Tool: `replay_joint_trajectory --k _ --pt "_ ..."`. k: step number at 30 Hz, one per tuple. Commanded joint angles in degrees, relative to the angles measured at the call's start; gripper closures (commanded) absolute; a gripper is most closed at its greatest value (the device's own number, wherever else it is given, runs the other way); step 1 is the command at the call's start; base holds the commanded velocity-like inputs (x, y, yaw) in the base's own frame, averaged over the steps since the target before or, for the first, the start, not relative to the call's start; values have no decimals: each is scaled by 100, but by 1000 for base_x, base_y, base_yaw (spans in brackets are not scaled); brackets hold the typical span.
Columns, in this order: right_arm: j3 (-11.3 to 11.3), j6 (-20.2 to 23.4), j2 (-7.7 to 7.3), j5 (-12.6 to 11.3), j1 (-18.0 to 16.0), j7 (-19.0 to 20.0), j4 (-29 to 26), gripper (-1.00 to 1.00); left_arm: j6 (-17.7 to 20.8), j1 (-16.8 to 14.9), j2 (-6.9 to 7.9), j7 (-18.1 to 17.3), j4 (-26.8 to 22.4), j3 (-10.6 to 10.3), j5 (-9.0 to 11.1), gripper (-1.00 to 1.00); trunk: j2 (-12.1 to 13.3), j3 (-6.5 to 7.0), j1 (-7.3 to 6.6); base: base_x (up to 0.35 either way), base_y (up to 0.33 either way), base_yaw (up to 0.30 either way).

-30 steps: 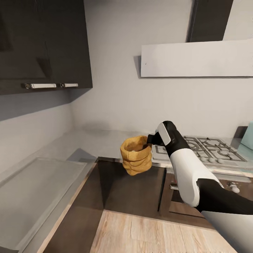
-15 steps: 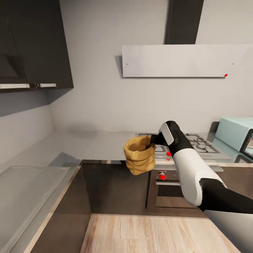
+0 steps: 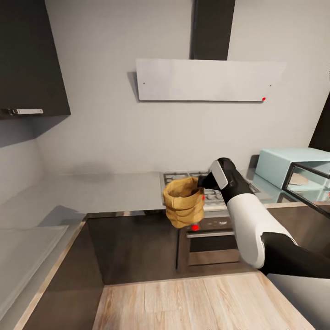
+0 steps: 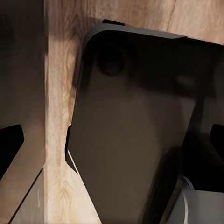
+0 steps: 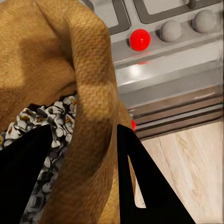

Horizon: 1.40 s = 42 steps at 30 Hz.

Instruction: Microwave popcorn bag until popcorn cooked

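Observation:
The popcorn bag point(image 3: 184, 202), an orange-tan wrinkled sack, hangs in the air in front of the steel hob, above the oven front. My right gripper point(image 3: 200, 183) is shut on its rolled rim from the right. In the right wrist view the rim of the popcorn bag point(image 5: 91, 93) sits between the two black fingers point(image 5: 140, 182), and pale popcorn point(image 5: 49, 119) shows inside. The mint-blue microwave point(image 3: 286, 163) stands on the countertop point(image 3: 105, 189) at the far right, its dark glass door swung open. My left gripper point(image 4: 112, 144) is open, its fingertips wide apart over the robot's dark base.
The gas hob point(image 3: 211, 195) with grey knobs lies just behind the bag, a white flat hood point(image 3: 206, 80) above it. Dark cabinets point(image 3: 133, 247) run below the worktop, which turns a corner at the left. Wooden floor point(image 3: 183, 302) lies in front.
The head view has swung to the right, bringing the microwave and its open door into sight. The bag stays held in my right gripper at the same place relative to the arm.

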Motion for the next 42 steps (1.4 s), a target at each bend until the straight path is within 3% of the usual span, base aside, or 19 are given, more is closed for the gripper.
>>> replay_joint_trajectory --k 1,14,42 --pt "-25 7 -14 -80 -5 -61 -5 100 -8 2 -2 13 -11 -6 32 -100 -5 -7 1 0 0 -36" --pt "-18 7 -34 -80 -5 -87 -4 100 -8 2 -7 20 -11 -6 38 -100 -5 -7 1 0 -4 -2" --pt "-18 7 -34 -80 -3 -81 -3 100 -1 2 -2 20 -10 -7 47 -100 -5 -7 1 -4 -279 0"
